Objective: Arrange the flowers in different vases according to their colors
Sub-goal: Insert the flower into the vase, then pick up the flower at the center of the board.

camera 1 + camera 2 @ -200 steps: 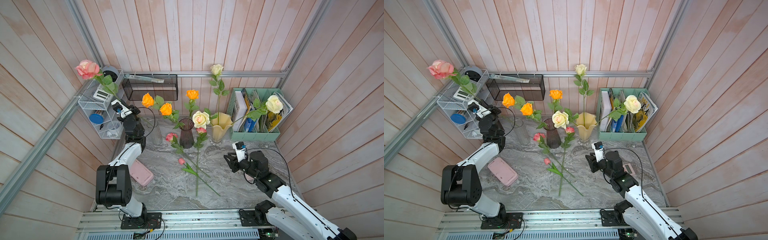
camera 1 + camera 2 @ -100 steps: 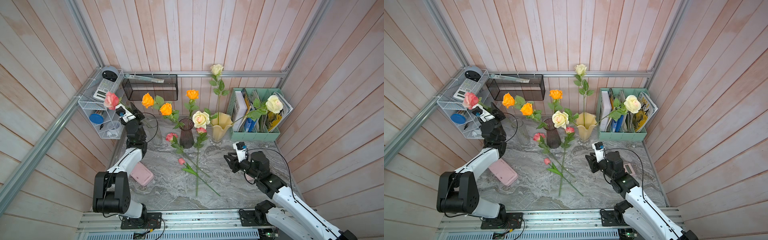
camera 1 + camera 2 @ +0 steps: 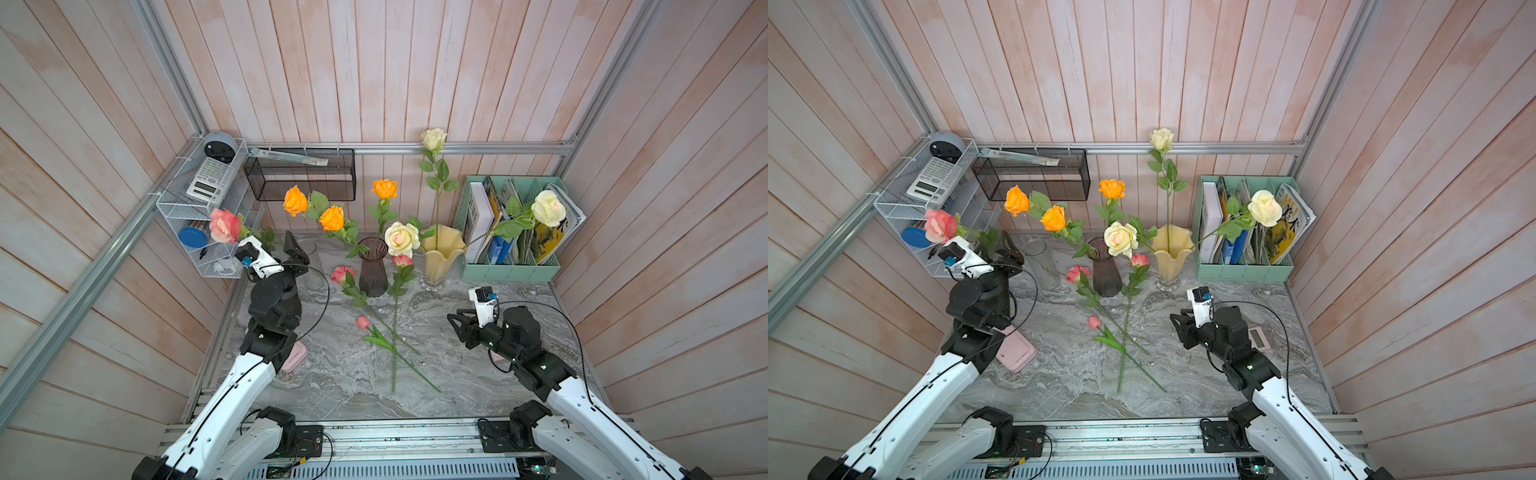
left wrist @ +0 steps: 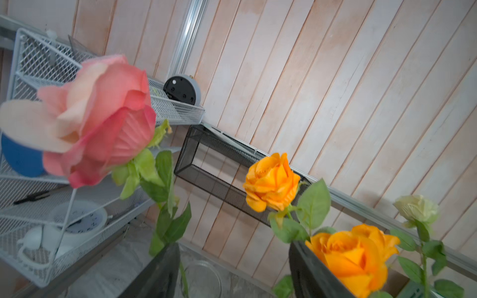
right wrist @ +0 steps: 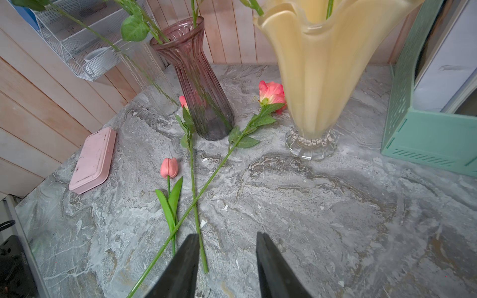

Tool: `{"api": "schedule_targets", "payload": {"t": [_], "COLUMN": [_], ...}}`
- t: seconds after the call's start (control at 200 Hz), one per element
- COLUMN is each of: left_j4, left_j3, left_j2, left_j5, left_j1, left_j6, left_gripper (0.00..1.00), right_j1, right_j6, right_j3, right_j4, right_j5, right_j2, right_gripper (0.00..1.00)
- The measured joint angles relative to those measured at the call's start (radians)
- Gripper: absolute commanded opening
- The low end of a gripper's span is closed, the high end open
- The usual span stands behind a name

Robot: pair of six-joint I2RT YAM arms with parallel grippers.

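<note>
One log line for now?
left gripper open | pink rose stem in clear vase | right gripper open, empty | two pink roses on table

We are seeing the clear vase cut off by the left wrist view's edge, an orange rose partly hiding behind the left gripper.

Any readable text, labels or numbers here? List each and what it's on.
No text reads clearly.
Magazine cover: large black characters, too blurred to read.
Calculator: key legends too small.
White clock face: numerals blurred.
</note>
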Motion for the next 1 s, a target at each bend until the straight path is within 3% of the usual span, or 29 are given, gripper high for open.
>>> {"api": "schedule_targets", "payload": {"t": [0.1, 0.195, 0.275, 0.37, 0.71, 1.0], "left_j4": [-0.187, -0.323, -0.422, -0.493, -0.64, -0.826], "left_j3": [-0.031, -0.031, -0.004, 0.077, 0.49, 0.711], "left_j2": [-0.095, -0.092, -0.001, 0.172, 0.737, 1.04], "left_j5": [-0.037, -0.079, -0.08, -0.033, 0.205, 0.348], "left_j1": [-0.124, -0.287, -0.427, -0.499, -0.52, -0.454], "left_j6": [-0.09, -0.145, -0.17, -0.183, -0.16, -0.112], "left_gripper": [0.72, 0.72, 0.73, 0.72, 0.69, 0.64], "right_j1": [0.0, 0.0, 0.0, 0.0, -0.001, -0.003], "right_j6": [0.017, 0.032, 0.048, 0.067, 0.114, 0.111], "right_j3": [0.0, 0.0, -0.002, -0.011, -0.044, -0.044], "right_j4": [-0.008, -0.014, -0.015, -0.016, -0.014, -0.015], "right_j5": [0.009, 0.02, 0.032, 0.051, 0.084, 0.085], "right_j2": [0.011, 0.021, 0.031, 0.042, 0.067, 0.067], "right_gripper": [0.44, 0.46, 0.46, 0.46, 0.47, 0.47]}}
